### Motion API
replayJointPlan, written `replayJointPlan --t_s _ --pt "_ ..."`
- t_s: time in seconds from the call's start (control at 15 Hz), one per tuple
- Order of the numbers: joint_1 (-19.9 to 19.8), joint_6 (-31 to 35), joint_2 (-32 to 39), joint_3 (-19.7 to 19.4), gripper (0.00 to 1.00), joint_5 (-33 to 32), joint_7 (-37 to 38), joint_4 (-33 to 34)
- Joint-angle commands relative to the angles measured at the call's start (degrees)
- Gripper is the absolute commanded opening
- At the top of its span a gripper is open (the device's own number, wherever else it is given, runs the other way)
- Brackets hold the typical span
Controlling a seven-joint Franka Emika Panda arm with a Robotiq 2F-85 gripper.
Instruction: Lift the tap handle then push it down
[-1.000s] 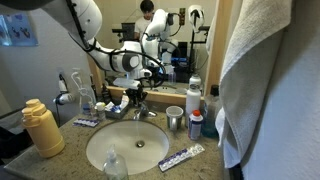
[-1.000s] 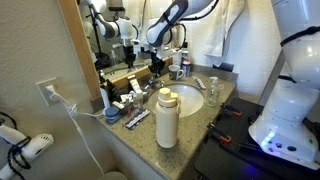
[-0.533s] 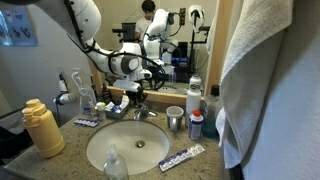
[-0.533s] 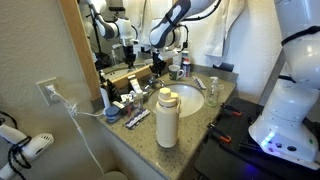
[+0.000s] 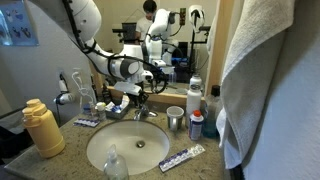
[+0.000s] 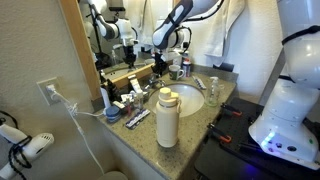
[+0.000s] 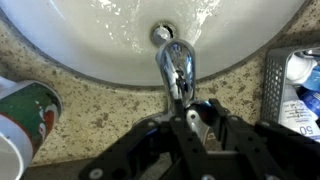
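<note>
Tap handle (image 7: 177, 62), small shiny chrome lever at the rim of the oval white sink (image 7: 90, 45), its tip at our black gripper (image 7: 190, 108), grip state we cannot tell, white wrist (image 5: 122, 66) nudged sideways since a second ago, speckled granite counter (image 7: 100, 105), bathroom mirror (image 5: 180, 25).

A white oval sink (image 5: 152, 158) lies just below the pincer (image 5: 138, 94), set in a speckled granite counter (image 5: 70, 150). A white mug (image 5: 175, 120) stands near the pincer, on its side toward the hanging grey towel (image 5: 270, 80). A yellow bottle (image 5: 42, 128) stands well apart on the opposite side. In the wrist view the white mug (image 7: 30, 112) sits near the pincer.
</note>
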Motion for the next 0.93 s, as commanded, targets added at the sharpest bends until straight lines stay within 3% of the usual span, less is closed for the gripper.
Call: replayJointPlan --t_s 0.0,0.33,0.87 --pt "-1.6 -0.9 -2.2 0.5 0.07 1.7 -1.1 -9.4" --pt "-3.1 1.6 -3.5 -0.1 0.07 4.4 -2.1 -11.3" --pt "-0.1 6.6 -5.9 -6.2 0.07 -2.4 3.2 -12.7"
